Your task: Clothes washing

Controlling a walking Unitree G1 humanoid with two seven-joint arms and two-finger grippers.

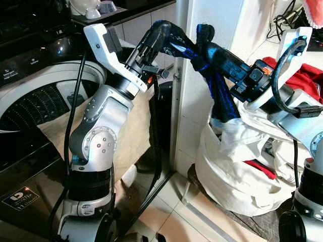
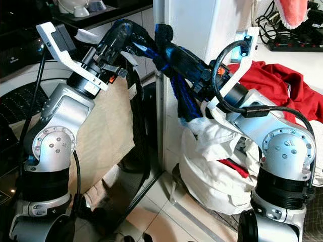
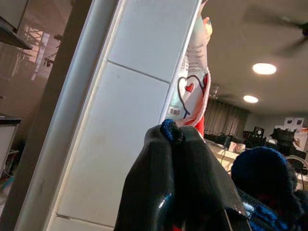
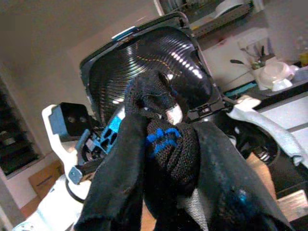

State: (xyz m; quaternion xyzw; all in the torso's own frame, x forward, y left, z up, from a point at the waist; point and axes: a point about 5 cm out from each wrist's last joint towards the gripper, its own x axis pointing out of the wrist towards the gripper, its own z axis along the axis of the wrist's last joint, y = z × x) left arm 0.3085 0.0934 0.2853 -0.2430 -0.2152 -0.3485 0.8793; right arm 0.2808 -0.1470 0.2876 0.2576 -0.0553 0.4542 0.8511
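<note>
A dark blue and black knitted garment is held up between my two grippers in front of a white pillar, its tail hanging toward the laundry bag. My left gripper is shut on one end of it, and a blue knit tuft pokes out at the fingertips. My right gripper is shut on the other end, close beside the left one. The top-loading washing machine stands open at the left. A white laundry bag with red and white clothes sits on a low dark stand at the right.
A beige cloth drapes over the washer's front edge. The white pillar stands between washer and bag. A red garment lies on the counter at right, by a power strip. The washer lid stands raised.
</note>
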